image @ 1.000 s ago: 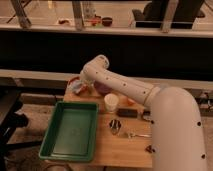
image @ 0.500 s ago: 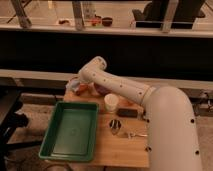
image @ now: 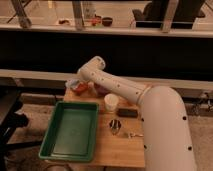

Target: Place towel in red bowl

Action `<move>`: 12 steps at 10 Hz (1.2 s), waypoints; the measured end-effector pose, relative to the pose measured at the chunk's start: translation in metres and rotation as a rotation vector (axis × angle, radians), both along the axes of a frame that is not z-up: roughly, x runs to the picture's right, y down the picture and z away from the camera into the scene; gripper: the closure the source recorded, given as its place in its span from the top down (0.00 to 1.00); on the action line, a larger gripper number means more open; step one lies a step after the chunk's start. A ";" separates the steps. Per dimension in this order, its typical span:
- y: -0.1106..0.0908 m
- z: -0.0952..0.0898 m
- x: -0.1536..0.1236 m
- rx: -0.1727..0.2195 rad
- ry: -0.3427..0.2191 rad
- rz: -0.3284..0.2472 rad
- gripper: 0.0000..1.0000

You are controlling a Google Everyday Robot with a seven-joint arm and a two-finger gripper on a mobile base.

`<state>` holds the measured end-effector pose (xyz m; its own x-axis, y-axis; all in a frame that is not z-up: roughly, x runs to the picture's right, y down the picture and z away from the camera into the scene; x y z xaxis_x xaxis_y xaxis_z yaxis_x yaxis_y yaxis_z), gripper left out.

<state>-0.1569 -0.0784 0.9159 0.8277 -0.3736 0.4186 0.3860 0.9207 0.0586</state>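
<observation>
Jaws at red bowl (image: 81, 89), table (image: 120, 146) far-left edge.

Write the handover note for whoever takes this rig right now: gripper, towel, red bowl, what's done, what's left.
Gripper: well above the table's far left corner, right by the red bowl, mostly hidden behind the arm.
Towel: probably the pale bundle at the bowl's left edge. Whether it is gripped or already in the bowl cannot be told.
Done: the arm is at the bowl.
Left: confirm the towel lies inside the bowl, let go, pull the arm back.
Nearby: green tray, white cup.
</observation>
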 end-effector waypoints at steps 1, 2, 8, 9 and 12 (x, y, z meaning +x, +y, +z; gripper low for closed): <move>-0.003 0.005 0.000 0.001 0.004 0.006 0.00; -0.005 0.007 -0.001 0.001 0.006 0.010 0.00; -0.008 0.010 -0.007 0.009 0.004 0.008 0.00; -0.009 0.008 -0.008 0.013 0.004 0.006 0.00; -0.008 0.006 -0.014 0.023 0.004 -0.011 0.08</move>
